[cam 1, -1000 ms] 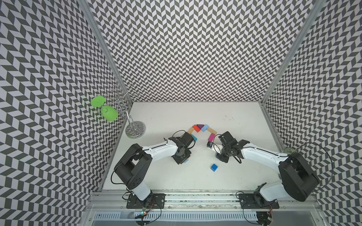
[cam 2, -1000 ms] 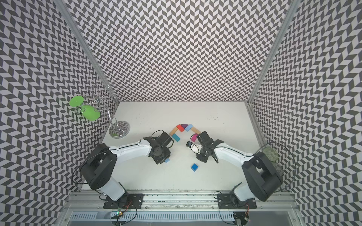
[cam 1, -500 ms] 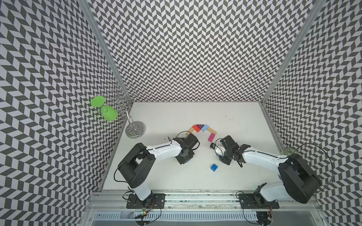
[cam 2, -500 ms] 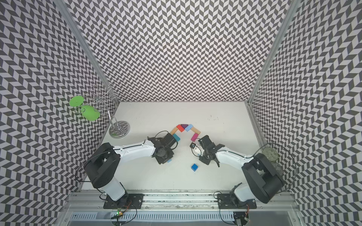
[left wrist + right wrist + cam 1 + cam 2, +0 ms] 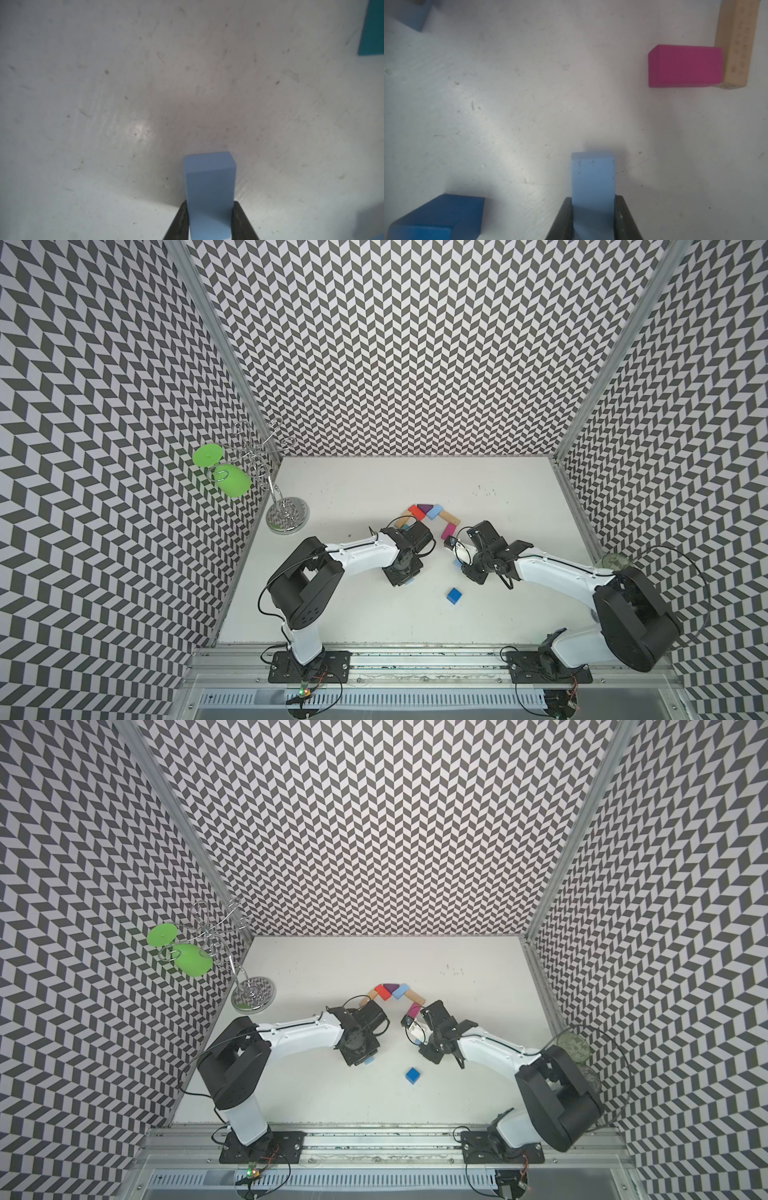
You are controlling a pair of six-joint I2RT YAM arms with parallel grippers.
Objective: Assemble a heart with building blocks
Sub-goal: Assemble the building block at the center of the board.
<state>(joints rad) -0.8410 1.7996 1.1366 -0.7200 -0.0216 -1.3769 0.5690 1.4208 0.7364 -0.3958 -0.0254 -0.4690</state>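
White scuffed worktop point(image 5: 374, 489), open along its near edge; unfinished heart of coloured wooden blocks point(image 5: 428, 511) at centre. Left hand point(image 5: 209, 205) pinches a light blue rectangular block point(image 5: 209, 176); right hand point(image 5: 593, 199) a second light blue block point(image 5: 592, 172).

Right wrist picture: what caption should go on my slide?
Right gripper pinches a light blue block near the magenta block and dark blue cube.

Green goblet point(image 5: 232, 483) hanging on chrome wire stand point(image 5: 287, 517), white tabletop point(image 5: 374, 489), chevron walls point(image 5: 415, 344)

B&w chevron walls point(image 5: 415, 344) box in a scuffed white tabletop point(image 5: 374, 489) on 3 sides, evenly lit. Chrome wire stand point(image 5: 287, 515) well left of left gripper point(image 5: 209, 204), nr wall.
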